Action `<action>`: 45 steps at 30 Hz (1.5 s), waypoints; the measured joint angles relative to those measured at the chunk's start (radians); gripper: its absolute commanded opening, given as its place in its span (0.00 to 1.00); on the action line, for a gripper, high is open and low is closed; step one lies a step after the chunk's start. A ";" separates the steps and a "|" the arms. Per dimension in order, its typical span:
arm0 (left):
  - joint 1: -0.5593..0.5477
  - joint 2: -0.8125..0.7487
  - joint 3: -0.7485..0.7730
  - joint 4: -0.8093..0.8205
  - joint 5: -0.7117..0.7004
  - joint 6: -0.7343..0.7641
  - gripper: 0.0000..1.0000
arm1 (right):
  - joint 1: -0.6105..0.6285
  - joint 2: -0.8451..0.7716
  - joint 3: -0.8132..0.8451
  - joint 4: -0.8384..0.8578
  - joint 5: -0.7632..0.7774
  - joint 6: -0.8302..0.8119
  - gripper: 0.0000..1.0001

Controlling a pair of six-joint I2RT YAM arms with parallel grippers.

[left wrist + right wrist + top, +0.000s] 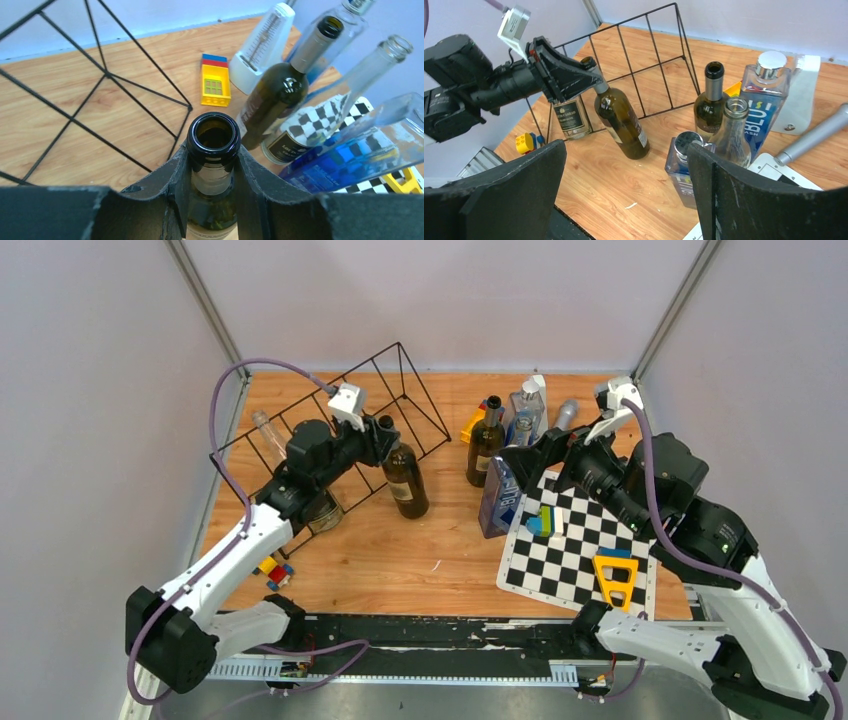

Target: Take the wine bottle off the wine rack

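Note:
The wine bottle (406,480) is dark green and open-topped. It hangs tilted with its base a little above the wooden table just in front of the wine rack (372,359), a long black wire frame at the back left. My left gripper (385,436) is shut on the bottle's neck; in the left wrist view the fingers (170,175) press both sides below the lip of the wine bottle (214,137). The right wrist view shows the tilted wine bottle (621,117) beside the wine rack (684,56). My right gripper (624,150) stands open and empty near a blue square bottle (684,165).
A clear labelled bottle (320,508) lies at the rack's near end. A dark bottle (485,445), a blue-labelled clear bottle (525,415), a white metronome-shaped case (262,47) and a silver cylinder (565,412) crowd the back right. A checkerboard (580,540) lies front right, toy bricks (275,570) front left.

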 measured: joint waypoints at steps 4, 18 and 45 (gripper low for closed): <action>-0.101 0.008 -0.022 0.036 -0.080 0.010 0.00 | 0.000 0.003 0.010 -0.037 0.073 0.013 0.92; -0.281 0.187 0.037 0.155 -0.299 0.071 0.00 | -0.142 0.173 0.191 -0.222 0.238 0.085 0.94; -0.484 0.475 0.248 0.269 -0.431 0.188 0.00 | -0.609 0.037 0.087 -0.241 0.026 0.084 0.95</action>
